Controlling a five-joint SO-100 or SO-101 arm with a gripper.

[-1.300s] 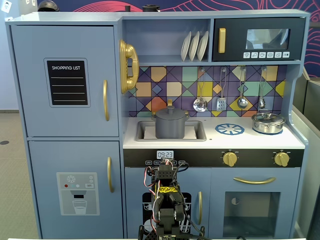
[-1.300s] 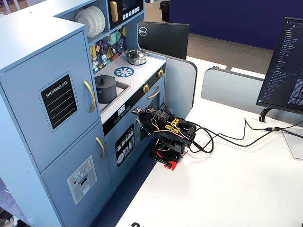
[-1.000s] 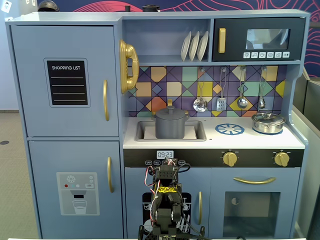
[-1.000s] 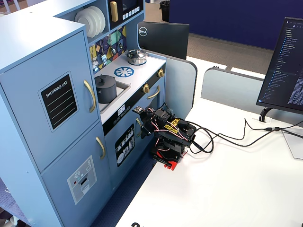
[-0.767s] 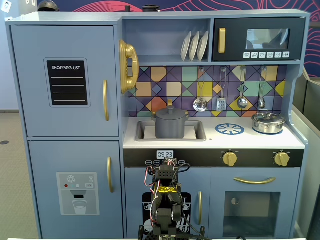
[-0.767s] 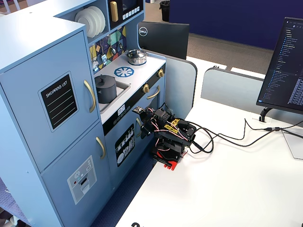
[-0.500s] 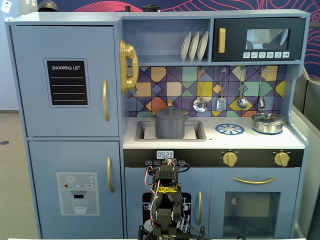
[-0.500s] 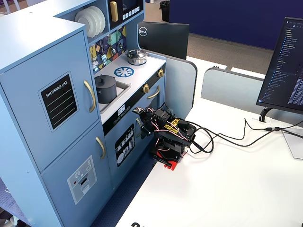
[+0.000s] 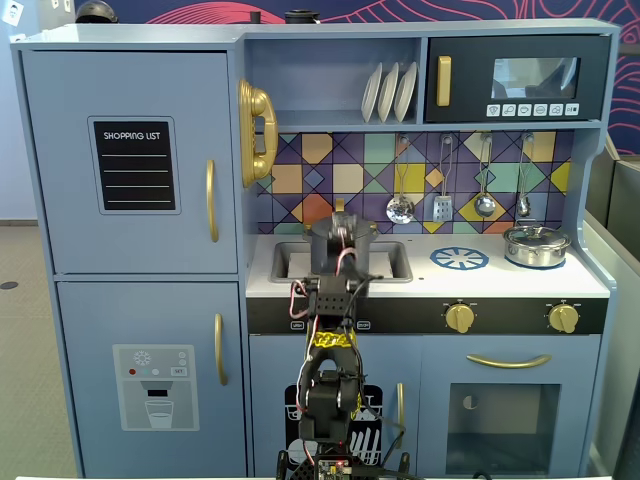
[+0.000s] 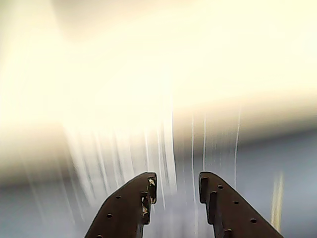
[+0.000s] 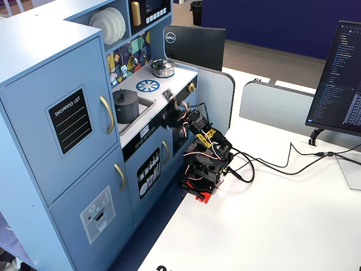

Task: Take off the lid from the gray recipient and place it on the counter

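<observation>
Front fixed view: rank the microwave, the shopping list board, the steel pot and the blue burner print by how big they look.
1. microwave
2. shopping list board
3. steel pot
4. blue burner print

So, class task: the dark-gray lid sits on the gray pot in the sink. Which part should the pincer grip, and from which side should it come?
Grip the small central knob of the lid, coming down from above. The lid lies flat and level on the gray pot, flush with its rim, so the edge offers little to pinch; the knob stands up clear. The open pincer looks wide enough to straddle it.

Wrist view overexposed, seemingly motion-streaked.
</observation>
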